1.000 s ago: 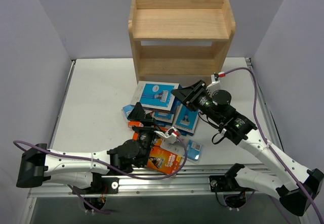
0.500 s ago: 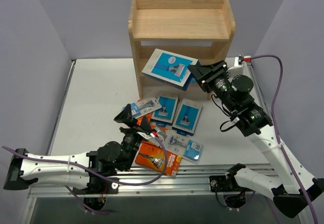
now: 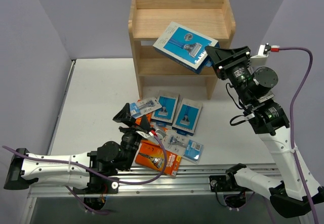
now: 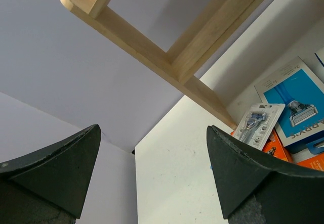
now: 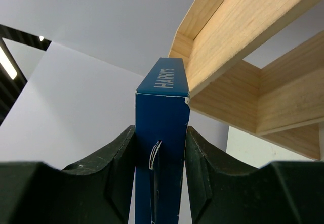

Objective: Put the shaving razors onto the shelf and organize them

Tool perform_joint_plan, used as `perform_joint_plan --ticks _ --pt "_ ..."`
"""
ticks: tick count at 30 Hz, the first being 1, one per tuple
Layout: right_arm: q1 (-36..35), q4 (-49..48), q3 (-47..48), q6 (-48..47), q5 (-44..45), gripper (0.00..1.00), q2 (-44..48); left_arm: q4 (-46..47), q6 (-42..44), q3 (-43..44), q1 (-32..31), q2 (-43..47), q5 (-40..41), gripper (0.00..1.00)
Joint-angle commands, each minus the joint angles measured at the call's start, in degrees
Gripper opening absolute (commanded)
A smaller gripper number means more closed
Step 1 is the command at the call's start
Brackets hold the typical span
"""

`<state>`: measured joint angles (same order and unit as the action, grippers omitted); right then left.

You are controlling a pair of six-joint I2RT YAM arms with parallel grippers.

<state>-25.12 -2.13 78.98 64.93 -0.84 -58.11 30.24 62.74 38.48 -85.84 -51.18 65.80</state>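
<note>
My right gripper is shut on a large blue-and-white razor box, held tilted in the air in front of the wooden shelf, level with its upper tiers. In the right wrist view the box's blue edge sits clamped between both fingers, with the shelf just to the right. Several razor packs lie on the table: two blue boxes, a blister card, an orange box. My left gripper hangs open beside that pile with nothing between its fingers.
A small blue-labelled pack lies near the table's front edge. Purple walls close in on both sides. In the left wrist view a blister card and a blue box lie to the right of the open fingers.
The right gripper lifted the blue box off the pile and carried it up and to the right, to the shelf's upper tiers. The left arm pulled back and up slightly.
</note>
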Motion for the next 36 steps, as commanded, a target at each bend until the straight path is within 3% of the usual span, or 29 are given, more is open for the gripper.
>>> perform_joint_plan --ticks 1,17,36 --pt "0.7 -5.2 2.8 3.0 5.8 0.00 -0.6 3.7 0.6 0.4 -0.1 0.9 0.9 0.94" --pt "4.8 -7.2 11.7 6.9 18.5 0.00 -10.9 4.7 -0.4 -1.3 0.7 1.3 -0.1 0.94" --pt "5.3 -13.2 2.4 15.8 30.7 0.00 -13.7 2.3 -3.7 -1.3 0.8 2.5 -1.3 0.94"
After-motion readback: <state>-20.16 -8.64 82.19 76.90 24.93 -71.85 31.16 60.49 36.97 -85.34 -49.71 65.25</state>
